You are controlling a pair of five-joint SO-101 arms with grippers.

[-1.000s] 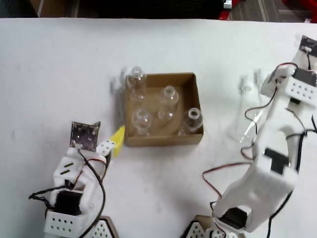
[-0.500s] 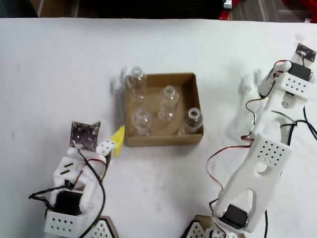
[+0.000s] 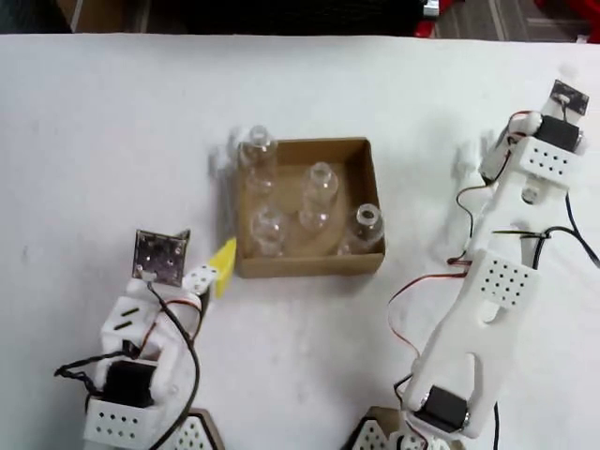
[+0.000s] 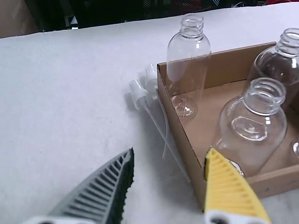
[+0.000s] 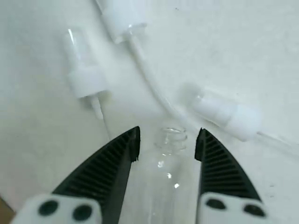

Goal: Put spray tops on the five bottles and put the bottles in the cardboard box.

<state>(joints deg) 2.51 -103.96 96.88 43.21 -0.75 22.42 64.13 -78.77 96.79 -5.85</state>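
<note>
Right gripper (image 5: 167,140), at the right side of the table (image 3: 112,122), is closed narrowly on a clear uncapped bottle (image 5: 169,168) whose neck points out past the fingertips. Three spray tops (image 5: 84,77) lie on the table just beyond it. Four other bottles (image 3: 319,183), all uncapped, stand upright in the box (image 3: 305,267) at mid-table. Two loose tops (image 4: 140,88) lie just beside its outer wall. Left gripper (image 4: 169,156), spread wide and holding nothing, sits near the box's corner.
</note>
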